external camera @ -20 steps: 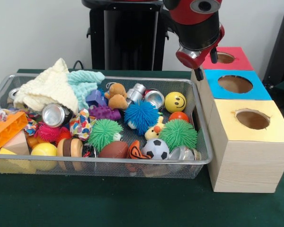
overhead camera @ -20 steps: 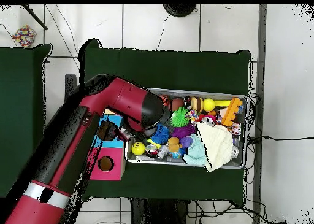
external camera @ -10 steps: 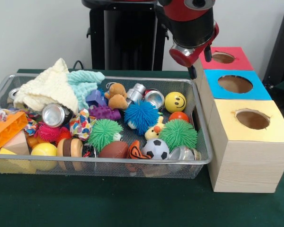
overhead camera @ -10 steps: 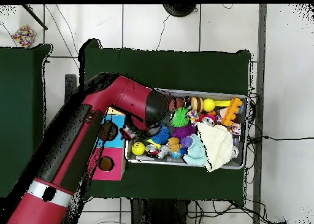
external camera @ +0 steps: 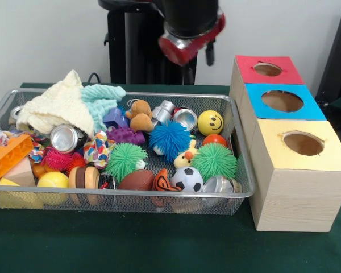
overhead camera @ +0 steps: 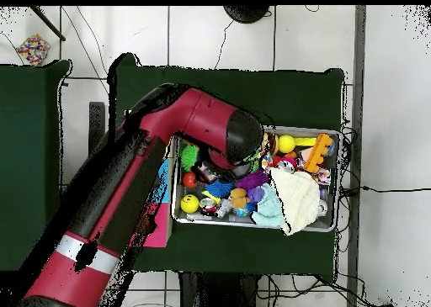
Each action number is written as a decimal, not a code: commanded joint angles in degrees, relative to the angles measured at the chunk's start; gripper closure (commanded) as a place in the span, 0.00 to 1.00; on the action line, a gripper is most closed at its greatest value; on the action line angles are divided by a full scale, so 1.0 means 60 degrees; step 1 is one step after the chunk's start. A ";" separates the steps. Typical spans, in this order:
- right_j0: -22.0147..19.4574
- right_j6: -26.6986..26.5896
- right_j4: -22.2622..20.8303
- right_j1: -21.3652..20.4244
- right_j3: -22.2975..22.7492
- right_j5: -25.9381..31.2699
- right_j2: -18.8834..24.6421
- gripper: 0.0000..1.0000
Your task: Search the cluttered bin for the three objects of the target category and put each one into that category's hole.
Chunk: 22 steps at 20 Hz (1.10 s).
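Above the far side of the wire basket point(external camera: 238, 142) we see the arm point(overhead camera: 126, 194) reaching over, with its red and black gripper point(external camera: 187, 48) hanging high above the blue spiky ball point(external camera: 169, 139) and the silver can point(external camera: 186, 118). The gripper is open, and nothing shows in it. The basket is full of toys: a yellow smiley ball point(external camera: 210, 122), two green spiky balls, a small football point(external camera: 187, 178), cloths. To the right of the basket stands the wooden box point(external camera: 295, 199) with red, blue and yellow tops, each with a hole.
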 commanded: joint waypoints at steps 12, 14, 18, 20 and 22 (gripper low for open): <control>-0.1264 0.0382 0.0359 0.0422 -0.1139 0.2389 0.0546 0.00; -0.1166 0.0083 0.0210 0.0507 -0.0993 0.2606 0.0545 0.00; -0.0997 -0.0471 0.0036 0.0800 -0.0900 0.3419 0.0485 0.00; -0.0942 -0.0429 0.0058 0.0865 -0.0969 0.3576 0.0518 0.00; -0.0889 -0.0293 -0.0074 0.1001 -0.1055 0.3410 0.0489 0.00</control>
